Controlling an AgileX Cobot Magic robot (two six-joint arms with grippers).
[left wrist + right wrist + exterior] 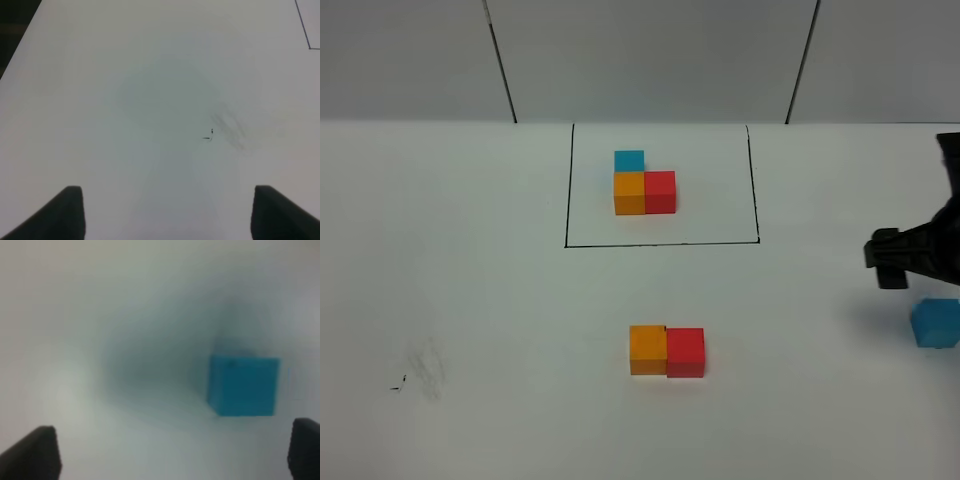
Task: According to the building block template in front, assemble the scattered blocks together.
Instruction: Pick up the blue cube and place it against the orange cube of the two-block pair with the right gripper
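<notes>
The building block template (642,185), a blue, orange and red L, sits inside the black outline (661,243) at the back. Of the scattered blocks, the orange cube (648,349) and the red cube (686,352) stand touching side by side at the front middle. The light blue cube (935,322) lies alone at the far right edge. My right gripper (892,262) hovers just behind the blue cube. The right wrist view shows the right gripper (170,455) open, with the blue cube (243,385) ahead of its fingertips and off to one side. My left gripper (167,215) is open over bare table.
A faint grey smudge with small black marks (420,372) lies on the white table at the front left; the smudge (227,130) also shows in the left wrist view. A corner of the black outline (306,35) shows there too. Grey wall panels stand behind the table.
</notes>
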